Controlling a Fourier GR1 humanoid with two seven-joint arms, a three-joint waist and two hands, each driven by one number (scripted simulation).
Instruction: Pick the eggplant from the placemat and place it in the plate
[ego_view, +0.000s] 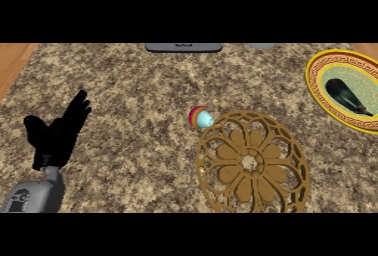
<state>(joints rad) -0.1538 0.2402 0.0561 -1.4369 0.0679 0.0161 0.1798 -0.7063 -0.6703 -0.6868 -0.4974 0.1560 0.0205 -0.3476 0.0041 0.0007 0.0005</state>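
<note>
One eggplant (348, 96) on one plate (319, 70) at right, one placemat (251, 162) lower centre, one small colourful object (200, 118) mid-frame, one hand (57, 134) at left

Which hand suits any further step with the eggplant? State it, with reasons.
Probably the right: the eggplant already lies in the plate at the far right, while the open left hand rests far across the counter. The right hand is out of view.
</note>
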